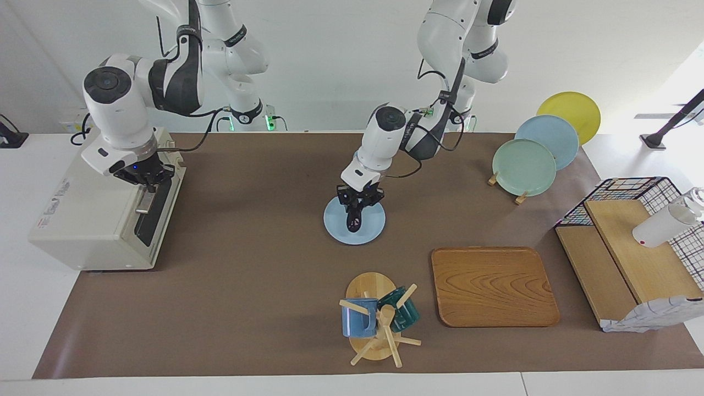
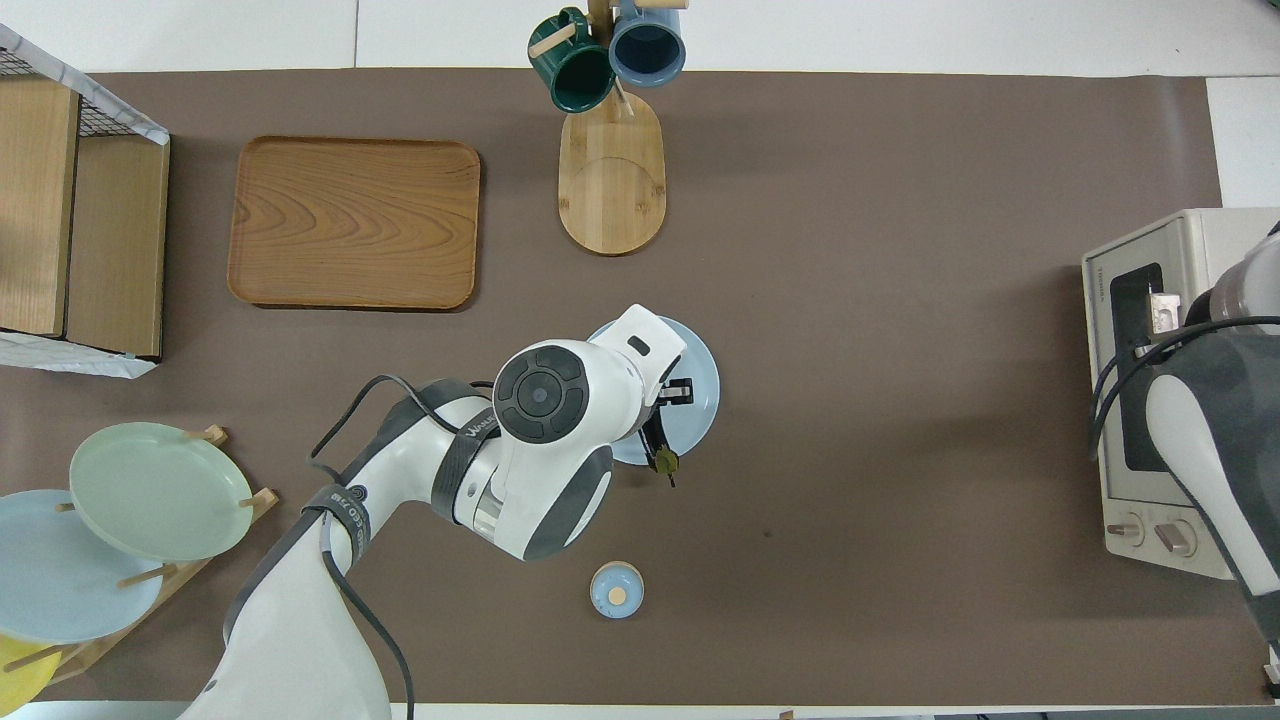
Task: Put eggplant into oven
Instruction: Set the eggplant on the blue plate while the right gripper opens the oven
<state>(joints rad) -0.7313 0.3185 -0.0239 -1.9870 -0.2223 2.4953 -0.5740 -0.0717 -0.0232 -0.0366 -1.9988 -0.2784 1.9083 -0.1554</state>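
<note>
while the right arm waits at its own end of the desk, its right gripper [image 1: 144, 177] sits closed at the top edge of the oven's front, apparently on the silver handle [image 1: 144, 202], with the fingertips together. the oven [image 1: 91, 220], a cream-white box with a dark glass door, stands at the desk's edge on the right arm's end, and the door looks shut. near the middle of the desk lies a pale blue plate [image 1: 369, 226]. the left gripper [image 1: 355, 215] points down over this plate, its fingers clamped on the eggplant [image 1: 353, 221], a slim dark purple-black shape with its lower end on or just above the plate. from overhead the greenish stem cap [image 2: 663, 460] pokes out past the plate's rim on the side nearer the robots. farther from the robots than the plate stand a wooden tray [image 1: 492, 286] and a mug stand [image 1: 374, 316] with a blue and a green mug. toward the left arm's end, a rack holds green, blue and yellow plates [image 1: 523, 166].
</note>
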